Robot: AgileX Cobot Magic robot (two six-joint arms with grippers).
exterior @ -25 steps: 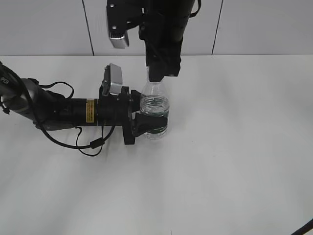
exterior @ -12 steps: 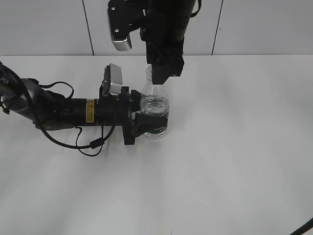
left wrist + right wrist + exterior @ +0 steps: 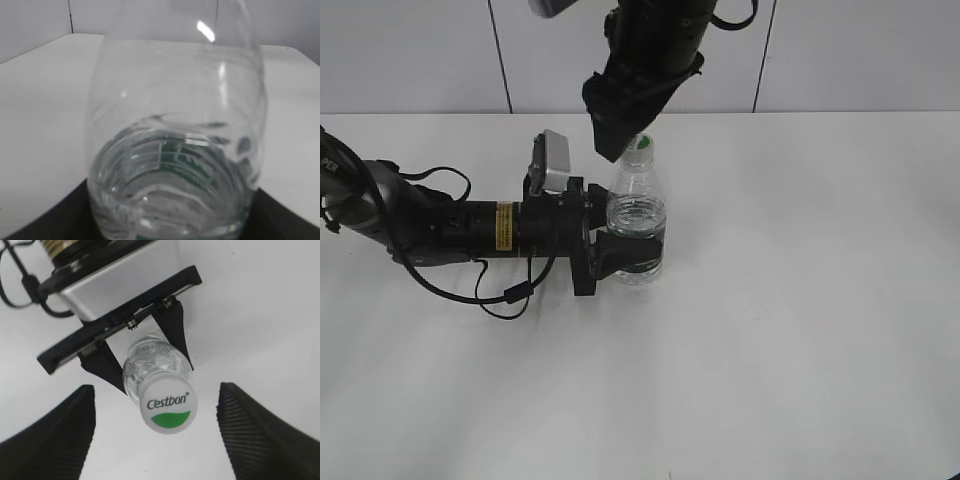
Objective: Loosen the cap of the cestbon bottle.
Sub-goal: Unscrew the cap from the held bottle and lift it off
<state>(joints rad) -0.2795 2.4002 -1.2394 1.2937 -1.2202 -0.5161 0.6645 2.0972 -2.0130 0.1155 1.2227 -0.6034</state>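
Observation:
The cestbon bottle (image 3: 638,225) stands upright on the white table, clear with a dark green label band and some water. My left gripper (image 3: 626,252) lies level from the left and is shut on the bottle's lower body. The bottle fills the left wrist view (image 3: 175,145), with the dark jaws (image 3: 170,227) at the bottom corners. The white cap (image 3: 639,148) with green mark sits on the neck. My right gripper (image 3: 618,135) hangs above it, open. In the right wrist view the cap (image 3: 169,404) lies between the spread jaws (image 3: 156,392), touching neither.
The white table (image 3: 800,300) spreads around the bottle, with a grey panelled wall (image 3: 840,50) behind it. The left arm and its black cable (image 3: 490,290) lie across the table's left half.
My right gripper was down over the bottle's neck. It has since opened, lifted and swung a little left, so the cap now shows. The left gripper and bottle have not moved.

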